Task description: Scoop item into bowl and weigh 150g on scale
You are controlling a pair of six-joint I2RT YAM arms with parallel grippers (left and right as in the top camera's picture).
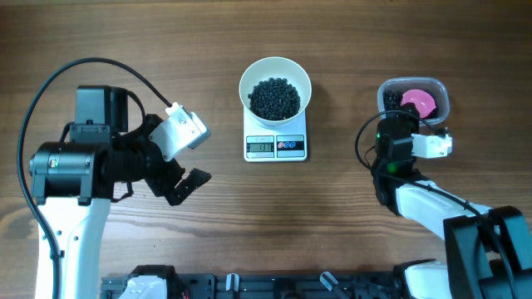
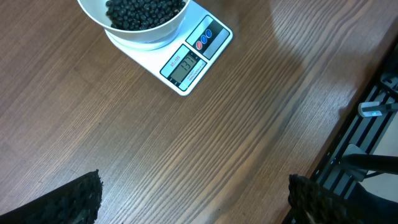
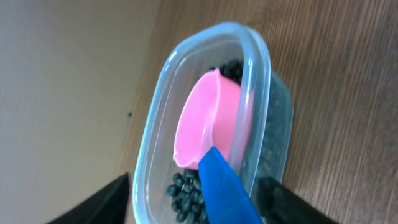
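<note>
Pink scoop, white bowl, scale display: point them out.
pink scoop [image 3: 213, 116], right wrist view, inside its cup
white bowl [image 1: 245, 87], overhead view, left rim
scale display [image 2: 186, 64], left wrist view, its digit window

Overhead straight down; left wrist oblique, shares scale [image 1: 276, 147]

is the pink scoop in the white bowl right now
No, the pink scoop sits in the clear tub, while the bowl on the scale holds only black beads.
</note>
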